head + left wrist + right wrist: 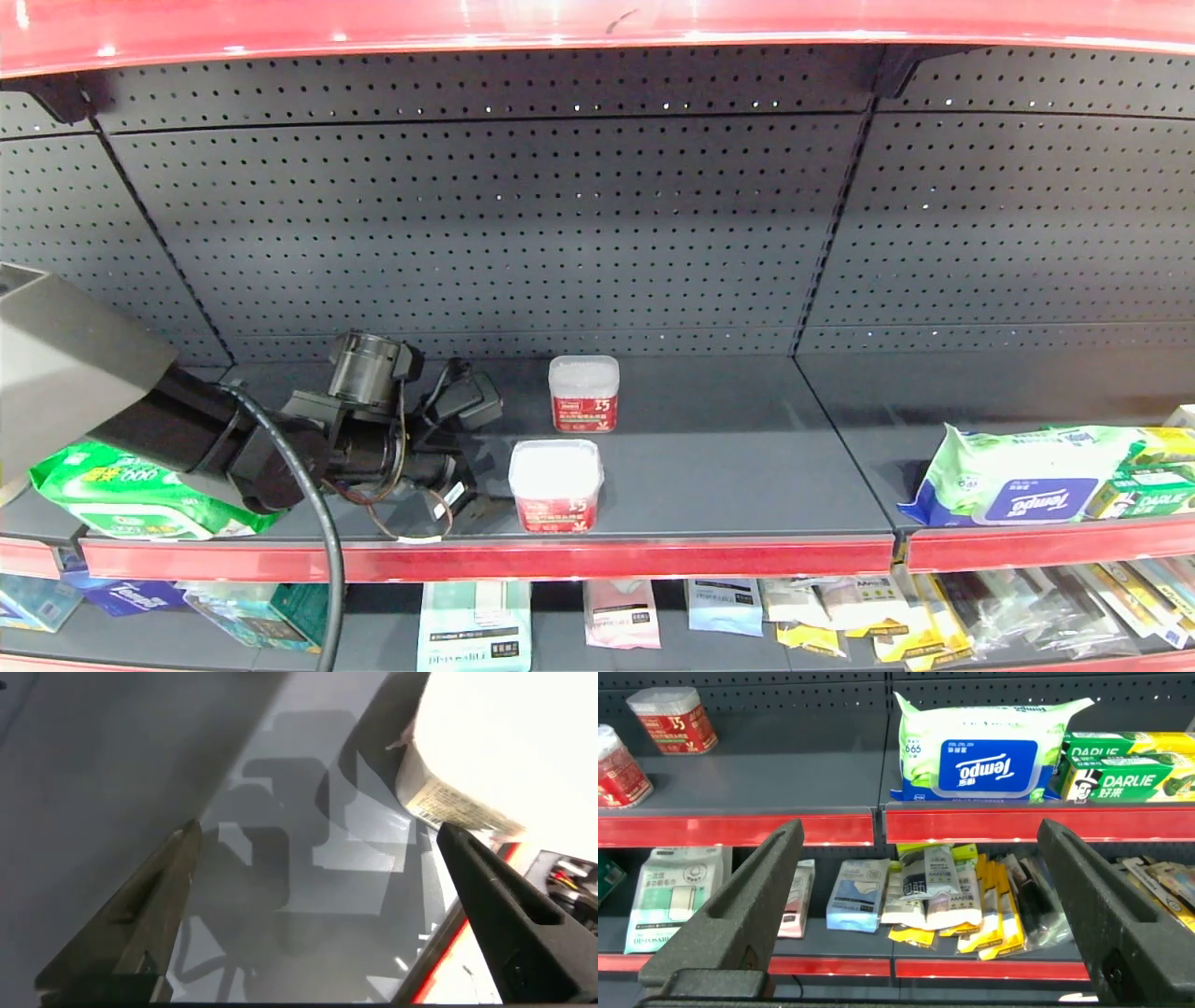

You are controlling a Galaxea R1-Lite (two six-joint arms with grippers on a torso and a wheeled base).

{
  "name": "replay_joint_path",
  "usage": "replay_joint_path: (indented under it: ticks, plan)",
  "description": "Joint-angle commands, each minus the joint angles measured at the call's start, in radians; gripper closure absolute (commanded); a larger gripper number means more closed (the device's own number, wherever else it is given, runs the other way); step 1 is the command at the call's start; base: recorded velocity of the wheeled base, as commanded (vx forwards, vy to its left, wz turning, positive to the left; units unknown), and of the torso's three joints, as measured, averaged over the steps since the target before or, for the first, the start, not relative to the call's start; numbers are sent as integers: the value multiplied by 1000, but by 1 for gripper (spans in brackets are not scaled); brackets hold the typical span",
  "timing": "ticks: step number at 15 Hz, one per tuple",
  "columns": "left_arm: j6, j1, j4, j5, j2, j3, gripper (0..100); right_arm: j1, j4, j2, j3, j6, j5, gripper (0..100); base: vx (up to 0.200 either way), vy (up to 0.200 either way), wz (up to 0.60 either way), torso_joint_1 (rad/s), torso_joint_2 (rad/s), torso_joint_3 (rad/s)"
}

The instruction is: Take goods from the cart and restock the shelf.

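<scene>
The front tub (555, 485) stands upright close to the red front edge of the shelf (728, 448), in the middle bay; it is a squat, round-cornered plastic pot with a frosted white lid and a red label band. The rear tub (583, 392), of the same kind, stands behind it and slightly to the right, nearer the back panel (523, 224); the two are apart.

At the shelf's left end a green soft pack (131, 495) lies flat, partly behind the left arm. In the right-hand bay lies a crinkled green-and-white wipes pack (1018, 476) with a blue label; green cartons (1148, 485) lie against it at the far right edge. Flat sachets (924, 891) lie in a loose row on the lower shelf (383, 616). The back panel is dark perforated metal.

The left gripper (478, 455) sits low over the shelf, just left of the front tub; its jaws are spread wide with nothing between them. In the left wrist view the tub sits outside the jaws, beside one black finger, and bare grey shelf shows in the gap; whether that finger touches the tub I cannot tell. The right gripper (920, 831) faces the shelf's front, its jaws wide apart and empty.
</scene>
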Motion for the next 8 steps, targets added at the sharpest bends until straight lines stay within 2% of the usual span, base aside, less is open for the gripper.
replay_joint_path:
  ticks: [1, 8]
  plan:
    - [-11, -7, 5, 0, -2, 0, 0, 0, 0, 0, 0, 0, 0, 0, 0, 0, 0, 0, 0, 0]
    - [-20, -9, 5, 2, 0, -9, 0, 0, 0, 2, 0, 0, 0, 0, 0, 0, 0, 0, 0, 0]
